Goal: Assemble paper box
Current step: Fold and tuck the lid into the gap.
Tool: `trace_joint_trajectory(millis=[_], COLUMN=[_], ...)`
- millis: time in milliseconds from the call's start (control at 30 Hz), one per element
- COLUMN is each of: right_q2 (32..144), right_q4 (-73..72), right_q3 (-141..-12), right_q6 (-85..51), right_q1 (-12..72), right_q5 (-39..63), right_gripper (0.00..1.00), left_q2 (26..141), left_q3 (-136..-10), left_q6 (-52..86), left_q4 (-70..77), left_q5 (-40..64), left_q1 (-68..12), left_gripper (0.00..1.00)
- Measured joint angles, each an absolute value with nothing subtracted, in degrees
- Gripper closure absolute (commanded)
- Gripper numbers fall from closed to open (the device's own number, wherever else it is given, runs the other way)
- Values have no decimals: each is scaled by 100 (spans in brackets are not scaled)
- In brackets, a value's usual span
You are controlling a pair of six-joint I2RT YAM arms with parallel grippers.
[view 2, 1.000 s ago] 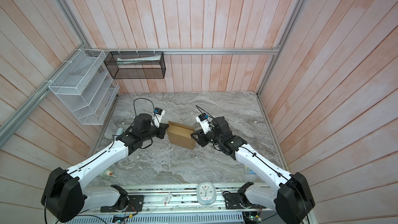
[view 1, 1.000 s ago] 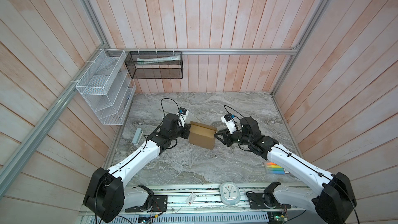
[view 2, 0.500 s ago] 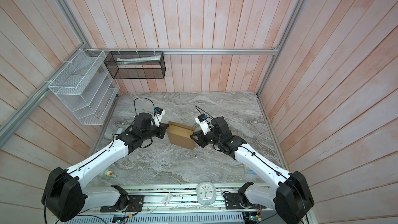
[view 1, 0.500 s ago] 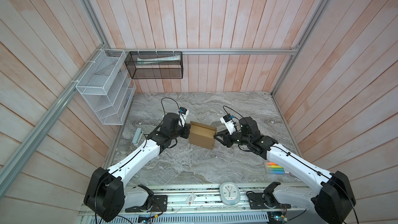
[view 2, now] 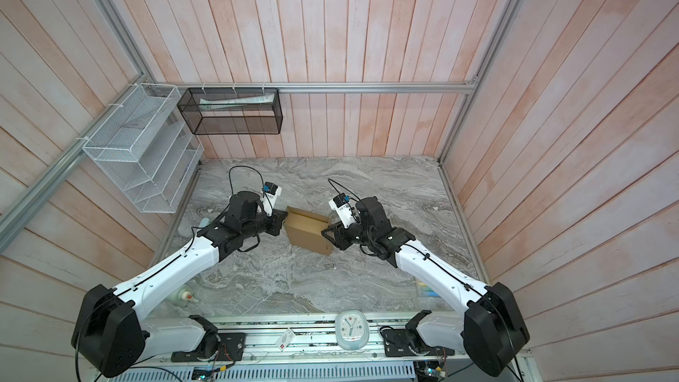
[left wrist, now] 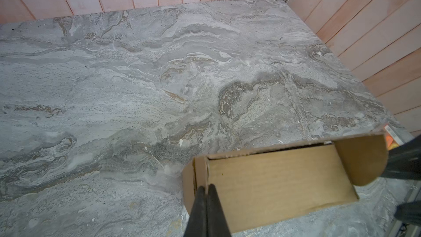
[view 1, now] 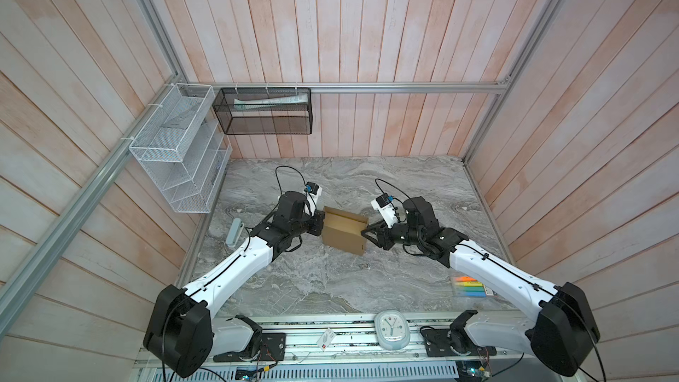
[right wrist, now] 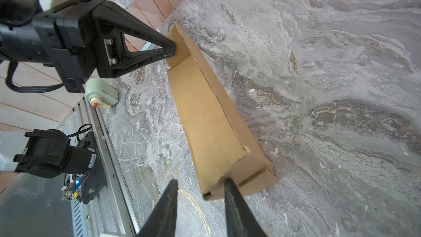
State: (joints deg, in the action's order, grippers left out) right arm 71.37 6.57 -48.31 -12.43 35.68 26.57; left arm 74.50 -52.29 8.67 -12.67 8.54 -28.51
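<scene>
Though creased, paper box [view 1: 343, 231] (corrugated, brown)

I see the paper box [view 1: 343, 233] as matt brown corrugated cardboard, rough at its cut edges. The table [view 1: 330, 281] looks like dull grey veined stone; the walls [view 1: 349, 31] are pale washed wood planks.

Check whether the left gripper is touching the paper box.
Touching. In the left wrist view the left gripper is shut on the upright end wall of the paper box; the right wrist view shows its tip against that same end.
</scene>
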Motion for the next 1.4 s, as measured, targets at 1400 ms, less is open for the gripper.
trace_joint_trajectory(millis=[1400], right_q2=[7297], right_q4=[753], right_q3=[-4989], right_q6=[-1240], right_q1=[3588], right_q5=[2746], right_gripper=[64], left_q2=[7450], left_q3=[-5282], left_q6=[864], left_q4=[-1374], left_q5=[849], left_q1=[-2840], left_gripper=[100])
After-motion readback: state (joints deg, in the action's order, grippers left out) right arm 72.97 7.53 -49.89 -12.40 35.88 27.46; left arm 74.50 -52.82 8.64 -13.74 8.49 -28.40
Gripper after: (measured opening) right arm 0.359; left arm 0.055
